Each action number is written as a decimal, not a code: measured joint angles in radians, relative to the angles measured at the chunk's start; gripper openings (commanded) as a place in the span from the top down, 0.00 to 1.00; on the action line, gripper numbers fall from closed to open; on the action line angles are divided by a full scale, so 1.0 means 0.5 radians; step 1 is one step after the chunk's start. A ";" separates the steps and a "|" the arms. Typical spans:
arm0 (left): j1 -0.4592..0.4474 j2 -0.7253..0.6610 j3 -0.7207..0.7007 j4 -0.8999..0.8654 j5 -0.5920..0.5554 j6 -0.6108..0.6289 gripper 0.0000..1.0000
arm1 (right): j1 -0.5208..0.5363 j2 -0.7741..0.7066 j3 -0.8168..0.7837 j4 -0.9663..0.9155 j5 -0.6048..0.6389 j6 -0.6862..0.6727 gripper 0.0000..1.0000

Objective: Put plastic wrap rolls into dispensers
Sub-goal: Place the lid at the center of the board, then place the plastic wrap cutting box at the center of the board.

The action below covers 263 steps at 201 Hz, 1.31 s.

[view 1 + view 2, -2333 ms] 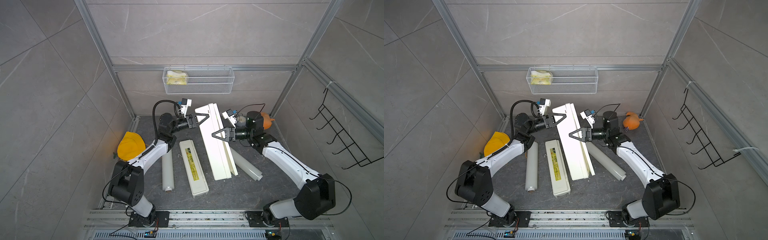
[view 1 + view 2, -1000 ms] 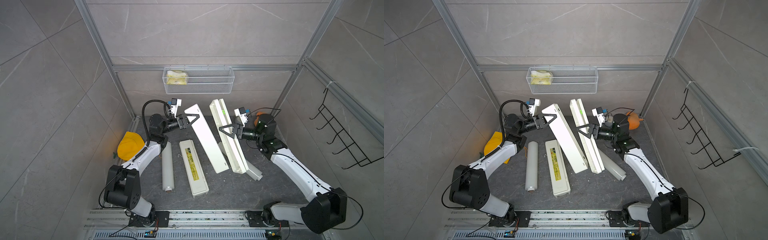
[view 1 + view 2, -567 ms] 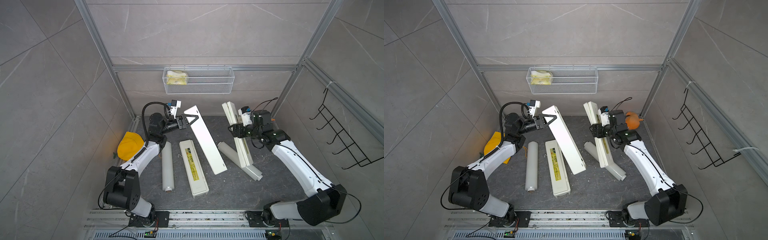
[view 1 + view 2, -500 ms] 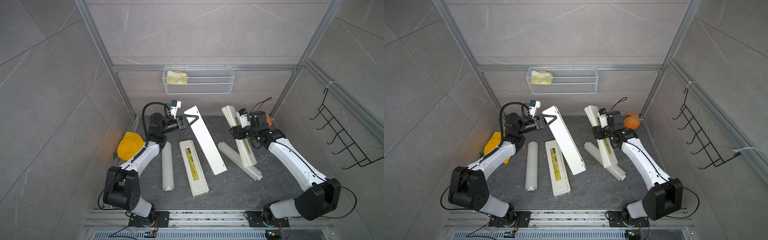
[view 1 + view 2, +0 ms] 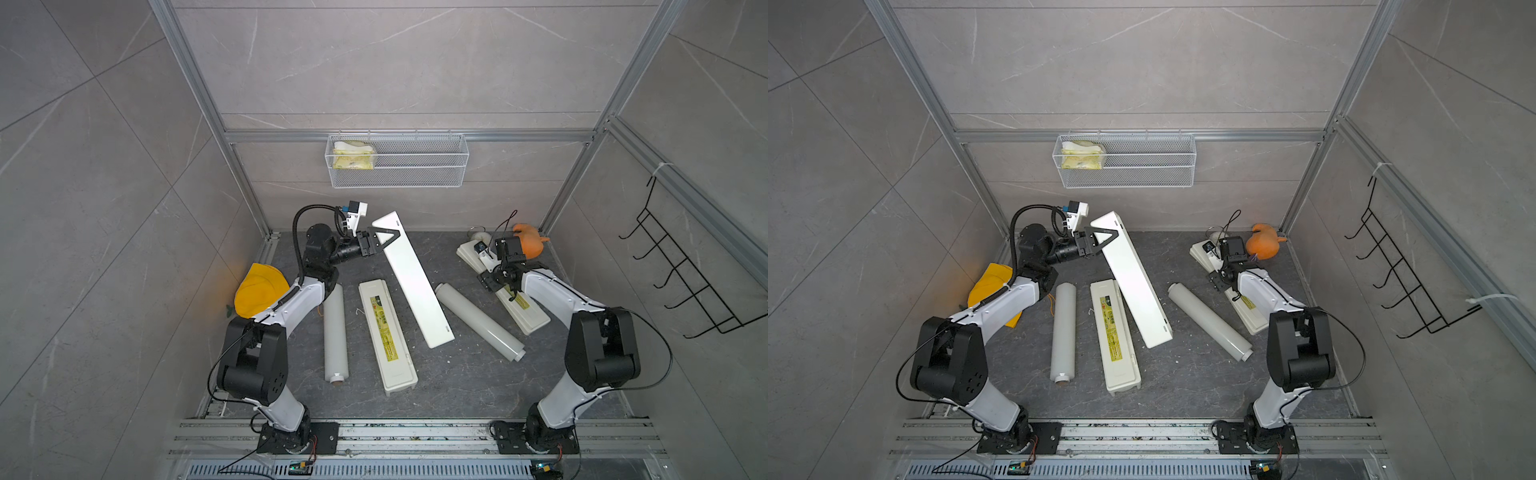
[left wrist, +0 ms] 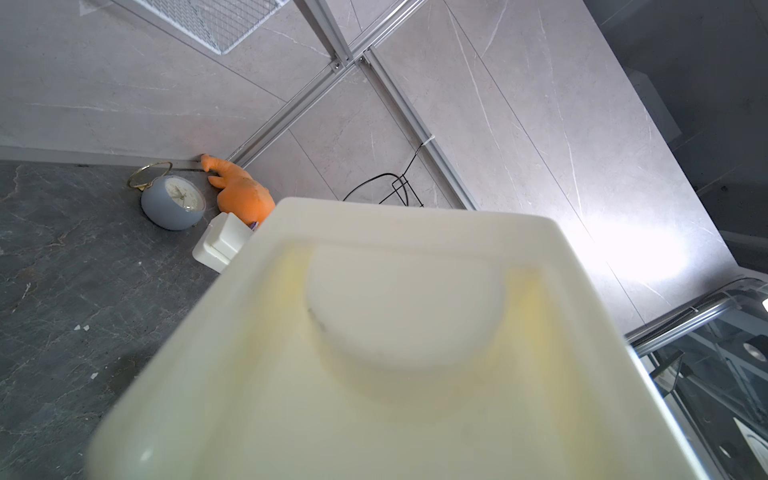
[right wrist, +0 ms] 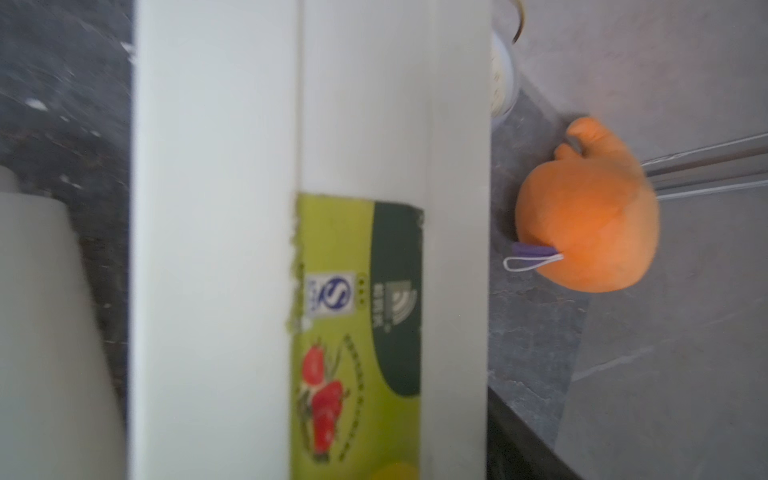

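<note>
One closed dispenser (image 5: 386, 336) with a yellow-green label lies mid-floor. The other is in two halves. My left gripper (image 5: 387, 241) is shut on the far end of the plain white half (image 5: 415, 282), which slants with its near end clear of the floor; its hollow inside (image 6: 395, 353) fills the left wrist view. The labelled half (image 5: 521, 307) lies on the floor at the right, and my right gripper (image 5: 493, 282) straddles it, pointing down. Its label (image 7: 357, 332) shows in the right wrist view. One plastic wrap roll (image 5: 336, 332) lies by the left arm. Another roll (image 5: 478, 322) lies slantwise between the halves.
An orange plush (image 5: 528, 246) and a grey clock (image 6: 173, 202) sit in the back right corner, close to the right gripper. A yellow cap (image 5: 259, 289) lies at the left wall. A wire basket (image 5: 397, 162) hangs on the back wall, a black hook rack (image 5: 685, 282) on the right wall.
My right gripper has carried the labelled half from mid-air rightwards and down onto the floor near the right wall. The left gripper and its half have hardly moved.
</note>
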 measured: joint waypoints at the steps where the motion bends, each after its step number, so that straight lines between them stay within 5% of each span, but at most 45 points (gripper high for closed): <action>1: 0.000 0.005 0.000 0.002 0.001 -0.002 0.53 | -0.007 0.014 0.000 0.002 -0.002 -0.003 0.21; 32: 0.000 0.077 0.004 0.031 -0.002 -0.045 0.53 | -0.117 0.238 0.029 0.012 -0.079 -0.025 0.16; 59: 0.000 0.129 0.043 0.037 -0.002 -0.062 0.50 | -0.150 0.341 0.089 -0.012 -0.109 -0.033 0.00; 90: 0.000 0.134 0.085 0.048 0.003 -0.080 0.42 | -0.165 0.394 0.214 -0.127 -0.189 -0.018 0.00; 160: -0.005 0.134 0.095 0.040 -0.001 -0.088 0.42 | -0.222 0.296 0.379 -0.410 -0.330 0.226 0.00; 207: -0.077 0.211 0.218 -0.089 -0.043 -0.070 0.44 | -0.250 -0.305 0.471 -0.530 -1.073 0.678 0.01; 263: -0.159 0.263 0.270 -0.242 -0.126 -0.016 0.44 | -0.059 -0.890 0.111 -0.020 -2.126 1.316 0.00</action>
